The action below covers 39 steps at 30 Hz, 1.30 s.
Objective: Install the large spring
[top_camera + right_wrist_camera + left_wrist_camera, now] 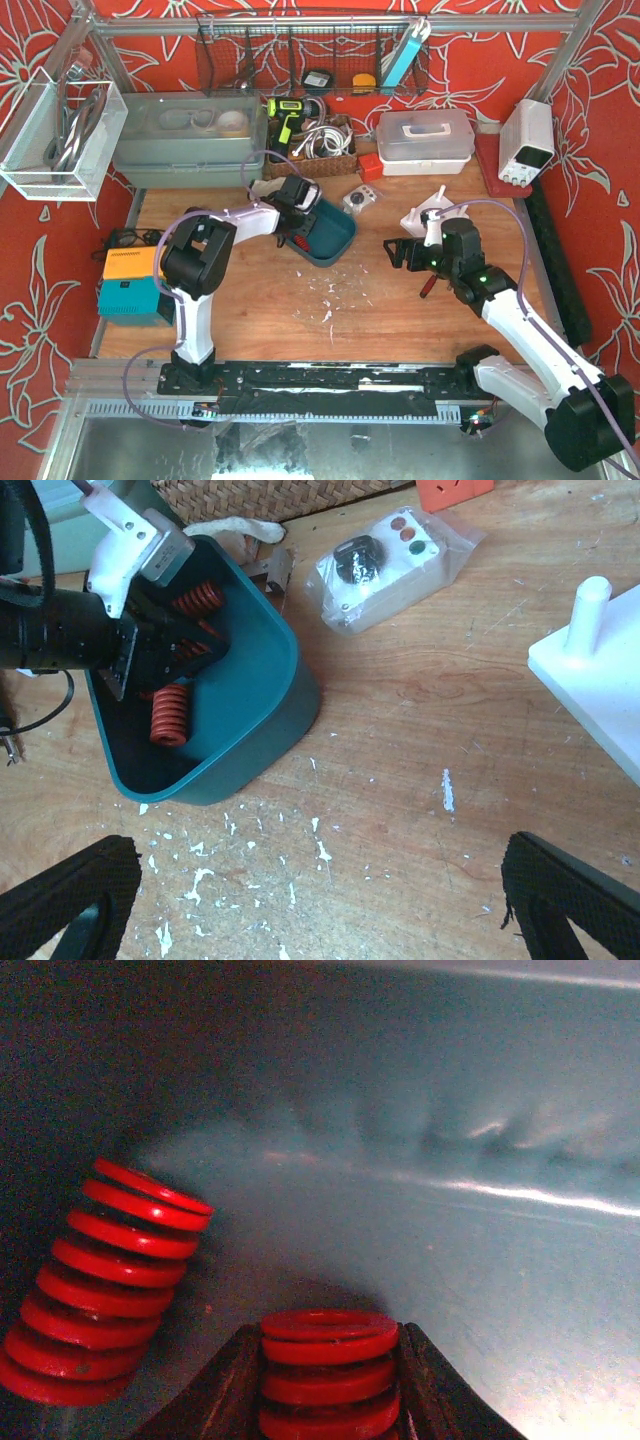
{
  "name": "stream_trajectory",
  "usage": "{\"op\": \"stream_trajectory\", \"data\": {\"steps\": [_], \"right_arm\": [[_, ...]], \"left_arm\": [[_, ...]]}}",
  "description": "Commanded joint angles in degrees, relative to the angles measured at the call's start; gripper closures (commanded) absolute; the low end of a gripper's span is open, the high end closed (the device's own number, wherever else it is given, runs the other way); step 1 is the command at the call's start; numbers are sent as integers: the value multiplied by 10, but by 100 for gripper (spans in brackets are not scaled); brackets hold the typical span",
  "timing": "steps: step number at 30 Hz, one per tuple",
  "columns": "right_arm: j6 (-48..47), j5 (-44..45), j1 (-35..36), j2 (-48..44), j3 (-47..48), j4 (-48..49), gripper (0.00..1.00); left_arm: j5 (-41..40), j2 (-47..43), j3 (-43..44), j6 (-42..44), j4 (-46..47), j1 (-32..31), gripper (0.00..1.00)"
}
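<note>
In the teal bin (275, 715), at the upper left of the right wrist view, 3 red springs (168, 715) are counted. 1 clamped spring (328, 1375) is pinched between the fingers of the left gripper (328, 1338) at the bottom centre of the left wrist view, with 1 leaning spring (100, 1280) lying just beside it at lower left. The right gripper (315, 870) is spread wide over the wooden table (400, 730) with nothing held, and 1 white post base (590, 655) is seen at the right edge.

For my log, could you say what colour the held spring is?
Red spring, clearest in left wrist view.
</note>
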Motion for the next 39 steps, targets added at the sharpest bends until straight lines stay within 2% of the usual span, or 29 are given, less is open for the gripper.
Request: {"op": "stream_trajectory", "data": {"steps": [1, 5, 10, 15, 21, 26, 30, 34, 39], "right_arm": [[-4, 3, 5, 2, -5, 7, 1], [4, 24, 5, 2, -1, 0, 1], [13, 44, 5, 3, 42, -59, 1], [20, 21, 5, -1, 77, -94, 2], [40, -74, 5, -3, 113, -108, 14], [44, -162, 11, 0, 115, -82, 20], [43, -199, 27, 5, 111, -65, 25], [29, -210, 56, 12, 113, -64, 31], [4, -215, 77, 26, 116, -80, 32]], "left_arm": [[40, -56, -11, -7, 18, 1, 88], [67, -107, -26, -4, 61, -3, 95], [102, -203, -80, 31, 159, -34, 98], [127, -319, -222, 105, 332, -88, 100], [177, -385, -367, 225, 500, -165, 100], [170, -386, -389, 257, 509, -204, 100], [161, -378, -389, 270, 506, -225, 100], [158, -371, -384, 270, 509, -236, 100], [153, -363, -368, 268, 502, -249, 100]]}}
